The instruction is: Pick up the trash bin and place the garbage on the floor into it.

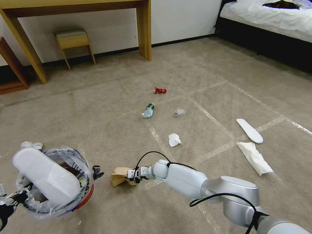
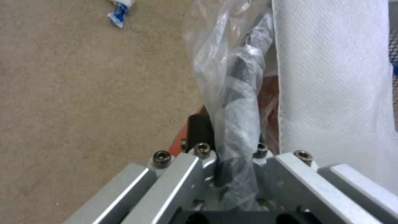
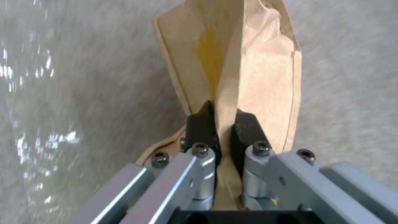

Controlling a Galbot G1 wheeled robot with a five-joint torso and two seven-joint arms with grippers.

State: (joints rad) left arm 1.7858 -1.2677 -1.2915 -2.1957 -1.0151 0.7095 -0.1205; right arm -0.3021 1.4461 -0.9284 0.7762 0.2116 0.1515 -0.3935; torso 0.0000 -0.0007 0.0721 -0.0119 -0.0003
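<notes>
Carpeted floor (image 1: 107, 107) with taped grid, litter scattered across it. Right pincer (image 3: 222, 130) clamped narrow on a fold of the brown paper bag (image 3: 248, 74), near centre, just right of the trash bin (image 1: 85, 195). Left pincer (image 2: 230, 155) closed on the bin's plastic-lined rim at near left; white slipper (image 1: 45, 175) sits in the bin. Farther out: crumpled tissue (image 1: 174, 139), bluish bottle (image 1: 148, 111), red can (image 1: 160, 90), clear wrapper (image 1: 179, 112). Right side: second slipper (image 1: 249, 130) beside white paper wrapper (image 1: 255, 158). Wooden bench (image 1: 143, 29) and stool (image 1: 74, 40) at far wall, bed (image 1: 269, 16) far right.
</notes>
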